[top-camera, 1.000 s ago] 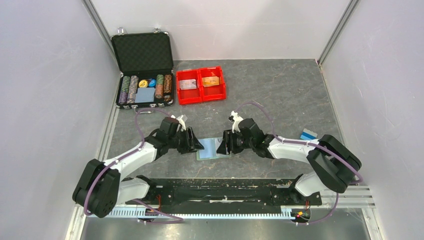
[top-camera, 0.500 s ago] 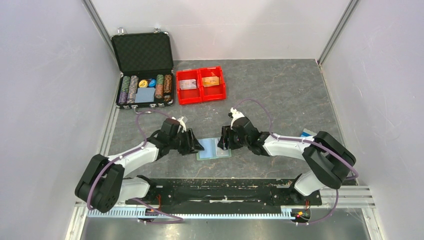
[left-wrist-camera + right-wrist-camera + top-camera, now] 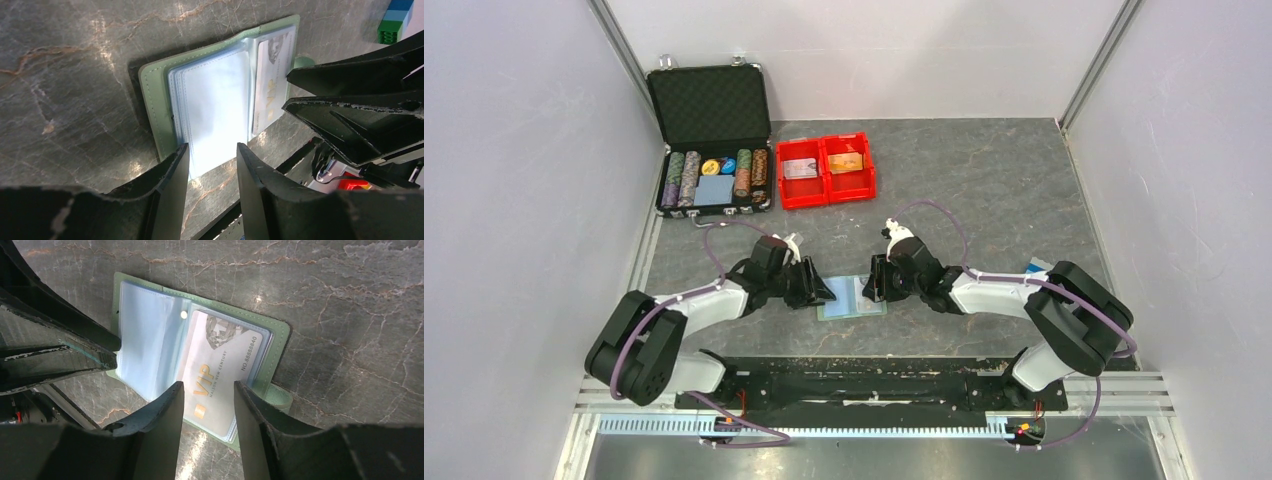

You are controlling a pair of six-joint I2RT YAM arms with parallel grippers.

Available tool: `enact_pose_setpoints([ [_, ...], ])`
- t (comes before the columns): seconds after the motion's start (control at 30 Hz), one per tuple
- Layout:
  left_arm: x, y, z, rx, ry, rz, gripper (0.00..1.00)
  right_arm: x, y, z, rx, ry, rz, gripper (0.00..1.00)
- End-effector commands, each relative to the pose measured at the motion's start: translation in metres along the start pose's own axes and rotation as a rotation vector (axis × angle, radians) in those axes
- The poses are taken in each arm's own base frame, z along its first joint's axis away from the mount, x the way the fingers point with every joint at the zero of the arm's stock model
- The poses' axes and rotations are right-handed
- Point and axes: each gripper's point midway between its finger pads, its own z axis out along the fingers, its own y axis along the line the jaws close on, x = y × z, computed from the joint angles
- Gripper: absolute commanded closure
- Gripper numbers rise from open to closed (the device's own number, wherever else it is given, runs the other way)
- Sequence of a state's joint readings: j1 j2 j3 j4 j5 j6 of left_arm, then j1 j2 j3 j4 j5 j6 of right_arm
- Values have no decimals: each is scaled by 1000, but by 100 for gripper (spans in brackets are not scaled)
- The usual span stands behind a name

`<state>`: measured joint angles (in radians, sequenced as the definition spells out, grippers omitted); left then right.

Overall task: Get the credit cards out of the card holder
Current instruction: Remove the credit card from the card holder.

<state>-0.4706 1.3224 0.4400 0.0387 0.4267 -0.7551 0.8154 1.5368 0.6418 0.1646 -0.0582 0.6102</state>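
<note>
While the card holder [image 3: 852, 297] lies spread open on the grey counter [image 3: 984, 190] between the two arms, just where it lay a second ago, the left arm has changed its pose. Its elbow and upper link have swung inward toward the middle of the rig, though the left tool [image 3: 819, 290] is almost where it was, at the holder's left edge. The right tool [image 3: 871, 283] has barely shifted at the holder's right edge, and the right arm's elbow has drawn in slightly.

From the left wrist, the left tool [image 3: 210, 150] stands with its jaws parted, and the near edge of the pale blue clear pockets [image 3: 212, 110] shows in the gap. It grips nothing; whether its tips touch the plastic cannot be told. From the right wrist, the right tool [image 3: 207, 387] is likewise parted and empty, its fingers either side of the near end of a whitish card [image 3: 220, 365] printed "VIP". That card sits inside a clear sleeve on the holder's right half.

At the far side, a red bin [image 3: 824, 197] holds a whitish printed card [image 3: 800, 168] in its left compartment and an orange card [image 3: 846, 162] in its right. An open black chip case [image 3: 709, 140] stands beside it.
</note>
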Motion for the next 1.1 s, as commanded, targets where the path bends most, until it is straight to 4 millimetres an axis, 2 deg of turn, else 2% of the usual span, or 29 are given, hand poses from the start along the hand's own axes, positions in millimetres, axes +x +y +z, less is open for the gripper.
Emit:
enact_pose_setpoints([
  [0.0,-4,-14,4,78,-8,-27,54,8,0,2,-21,12,16,57],
  [0.4,-8,-24,9,131,-19,-39,54,11,2,1,-35,11,28,59],
  [0.67,-26,-34,-11,79,-79,-9,49,0,13,-8,-67,-12,27,59],
  [0.83,-33,-45,-23,64,-96,11,49,-2,11,-7,-58,-13,22,61],
  [1.07,-35,-64,-22,137,-77,29,49,-2,4,-7,-32,-18,14,63],
])
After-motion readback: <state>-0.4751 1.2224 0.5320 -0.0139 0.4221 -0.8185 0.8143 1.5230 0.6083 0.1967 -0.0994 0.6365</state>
